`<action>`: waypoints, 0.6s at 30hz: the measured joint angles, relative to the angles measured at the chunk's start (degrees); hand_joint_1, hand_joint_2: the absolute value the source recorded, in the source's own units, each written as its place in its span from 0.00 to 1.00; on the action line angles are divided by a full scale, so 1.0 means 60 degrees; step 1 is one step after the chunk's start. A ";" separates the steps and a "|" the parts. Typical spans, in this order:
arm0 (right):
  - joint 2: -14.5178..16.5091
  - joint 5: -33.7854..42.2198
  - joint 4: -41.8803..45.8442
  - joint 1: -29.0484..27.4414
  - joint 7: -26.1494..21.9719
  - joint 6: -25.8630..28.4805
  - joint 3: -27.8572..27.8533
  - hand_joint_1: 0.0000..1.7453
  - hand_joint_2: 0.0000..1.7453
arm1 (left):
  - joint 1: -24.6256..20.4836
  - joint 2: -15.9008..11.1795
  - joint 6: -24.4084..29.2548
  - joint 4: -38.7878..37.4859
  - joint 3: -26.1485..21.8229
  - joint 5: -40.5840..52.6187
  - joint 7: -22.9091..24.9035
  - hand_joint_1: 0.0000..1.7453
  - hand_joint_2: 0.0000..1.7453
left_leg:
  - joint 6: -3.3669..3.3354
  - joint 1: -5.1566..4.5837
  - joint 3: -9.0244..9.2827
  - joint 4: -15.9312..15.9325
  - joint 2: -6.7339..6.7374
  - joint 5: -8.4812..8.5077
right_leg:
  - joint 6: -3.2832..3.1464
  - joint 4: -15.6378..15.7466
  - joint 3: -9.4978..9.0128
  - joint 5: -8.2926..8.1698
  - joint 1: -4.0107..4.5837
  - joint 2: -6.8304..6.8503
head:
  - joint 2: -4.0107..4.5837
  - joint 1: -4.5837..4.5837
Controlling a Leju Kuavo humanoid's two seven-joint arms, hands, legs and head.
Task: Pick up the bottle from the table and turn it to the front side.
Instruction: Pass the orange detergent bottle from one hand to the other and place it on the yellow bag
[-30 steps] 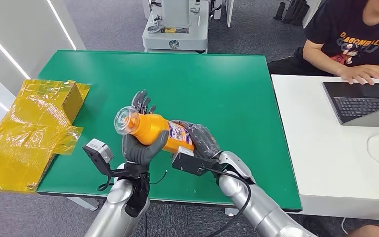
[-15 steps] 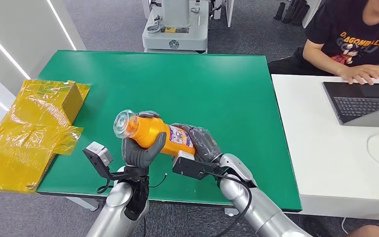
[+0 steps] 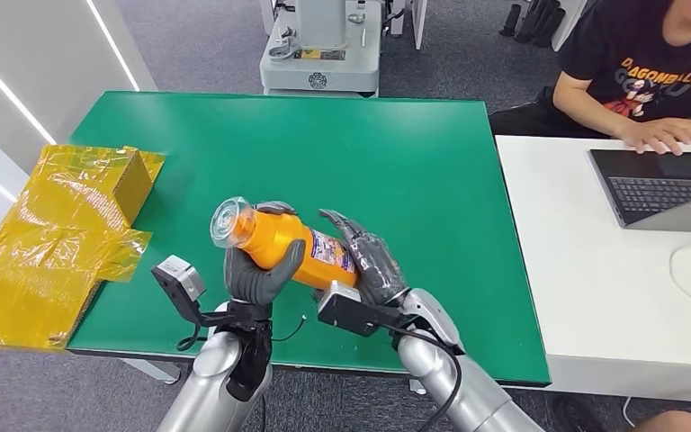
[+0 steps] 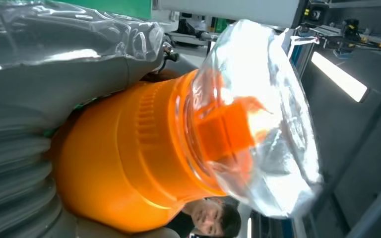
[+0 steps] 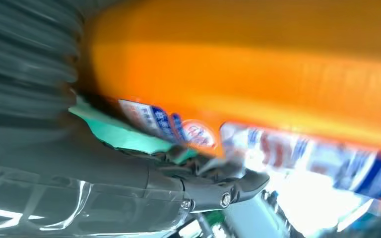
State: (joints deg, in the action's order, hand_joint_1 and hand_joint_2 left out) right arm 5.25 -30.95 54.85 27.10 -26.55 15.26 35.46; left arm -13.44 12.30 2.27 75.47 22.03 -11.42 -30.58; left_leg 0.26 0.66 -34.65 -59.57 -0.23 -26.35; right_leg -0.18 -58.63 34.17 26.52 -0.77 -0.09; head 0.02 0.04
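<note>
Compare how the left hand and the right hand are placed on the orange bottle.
The left hand wraps the orange bottle near its clear cap; the right hand sits at the labelled base end. The left hand's fingers curl closed around the body; the right hand's fingers look spread, partly lifted off. Both hands meet the same tilted bottle above the green table.

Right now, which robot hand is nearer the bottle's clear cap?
Left. The left hand grips the orange bottle just behind the clear cap; the right hand sits at the labelled base end, its fingers spread.
</note>
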 joint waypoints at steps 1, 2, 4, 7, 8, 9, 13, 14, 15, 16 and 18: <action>0.0020 0.0197 0.0086 -0.0079 -0.0090 0.0206 -0.0057 0.00 1.00 | -0.0023 0.0002 0.0006 0.0000 0.0000 0.0002 -0.0005 1.00 1.00 | 0.0000 0.0000 -0.0001 0.0000 -0.0001 0.0000 | 0.0000 0.0000 0.0000 0.0000 0.0000 0.0001 | 0.0000 -0.0001; 0.0044 0.0422 0.0181 -0.0167 -0.0198 0.0420 -0.0121 0.00 1.00 | -0.0055 0.0003 0.0019 0.0000 0.0000 0.0005 -0.0010 1.00 1.00 | 0.0000 0.0000 -0.0002 0.0000 -0.0001 0.0000 | 0.0000 0.0000 0.0000 0.0000 0.0000 0.0002 | 0.0000 -0.0001; 0.0093 0.1024 0.0413 -0.0374 -0.0466 0.0902 -0.0253 0.00 1.00 | -0.0146 0.0006 0.0071 0.0000 0.0000 0.0015 -0.0022 1.00 1.00 | 0.0000 0.0000 -0.0005 0.0000 -0.0003 0.0000 | 0.0000 0.0000 0.0000 0.0000 0.0000 0.0005 | 0.0000 -0.0001; 0.0142 0.2124 0.0872 -0.0713 -0.0917 0.1671 -0.0378 0.00 1.00 | -0.0310 0.0037 0.0164 -0.0001 0.0000 0.0024 -0.0032 1.00 1.00 | 0.0000 -0.0001 -0.0010 0.0000 -0.0010 0.0000 | 0.0000 0.0000 0.0000 0.0000 -0.0001 0.0013 | 0.0000 -0.0003; 0.0156 0.2464 0.1057 -0.0809 -0.1063 0.1907 -0.0399 0.00 1.00 | -0.0348 0.0048 0.0199 -0.0002 0.0000 0.0027 -0.0031 1.00 1.00 | 0.0000 -0.0001 -0.0010 0.0000 -0.0010 0.0000 | 0.0000 0.0000 0.0001 0.0000 -0.0001 0.0013 | 0.0000 -0.0002; 0.0170 0.2793 0.1260 -0.0880 -0.1209 0.2136 -0.0420 0.00 1.00 | -0.0368 0.0047 0.0236 -0.0003 -0.0003 0.0034 -0.0028 1.00 1.00 | 0.0000 -0.0001 -0.0010 0.0000 -0.0008 0.0000 | 0.0000 0.0000 0.0002 0.0000 -0.0001 0.0010 | 0.0000 0.0000; 0.0209 0.3825 0.2153 -0.1051 -0.1658 0.2854 -0.0547 0.00 1.00 | -0.0285 0.0020 0.0324 -0.0052 -0.0012 0.0059 -0.0014 1.00 1.00 | 0.0000 -0.0001 -0.0012 -0.0001 -0.0005 0.0000 | 0.0000 0.0002 0.0013 0.0000 -0.0001 0.0006 | 0.0000 -0.0001; 0.0215 0.3977 0.2392 -0.1138 -0.1750 0.2982 -0.0561 0.00 1.00 | -0.0279 0.0015 0.0334 -0.0060 -0.0013 0.0067 -0.0019 1.00 1.00 | 0.0000 -0.0001 -0.0012 0.0000 -0.0005 0.0000 | 0.0000 0.0002 0.0013 0.0000 -0.0001 0.0006 | 0.0000 -0.0002; 0.0219 0.4112 0.2636 -0.1247 -0.1831 0.3118 -0.0564 0.00 1.00 | -0.0280 0.0009 0.0355 -0.0066 -0.0015 0.0074 -0.0022 1.00 1.00 | 0.0000 -0.0001 -0.0013 0.0000 -0.0005 0.0000 | 0.0000 0.0002 0.0013 0.0000 -0.0001 0.0006 | 0.0000 0.0000; 0.0221 0.4219 0.2865 -0.1366 -0.1901 0.3253 -0.0564 0.00 1.00 | -0.0280 0.0003 0.0384 -0.0066 -0.0021 0.0078 -0.0024 1.00 1.00 | 0.0000 -0.0001 -0.0013 0.0000 -0.0005 0.0000 | 0.0000 0.0002 0.0013 0.0001 -0.0001 0.0006 | 0.0000 0.0000; 0.0222 0.4381 0.3324 -0.1640 -0.2047 0.3577 -0.0561 0.00 1.00 | -0.0280 -0.0005 0.0492 -0.0066 -0.0060 0.0097 -0.0028 1.00 1.00 | 0.0000 -0.0001 -0.0014 0.0001 -0.0005 -0.0001 | -0.0001 0.0002 0.0014 0.0004 -0.0001 0.0006 | 0.0000 -0.0001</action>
State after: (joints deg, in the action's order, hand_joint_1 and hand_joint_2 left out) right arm 6.58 -4.67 74.79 17.26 -38.84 36.72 32.09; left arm -15.12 12.27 5.22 75.08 21.67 -10.84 -30.75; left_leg 0.26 0.66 -34.74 -59.57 -0.26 -26.36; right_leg -0.18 -58.62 34.26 26.54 -0.77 -0.06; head 0.02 0.04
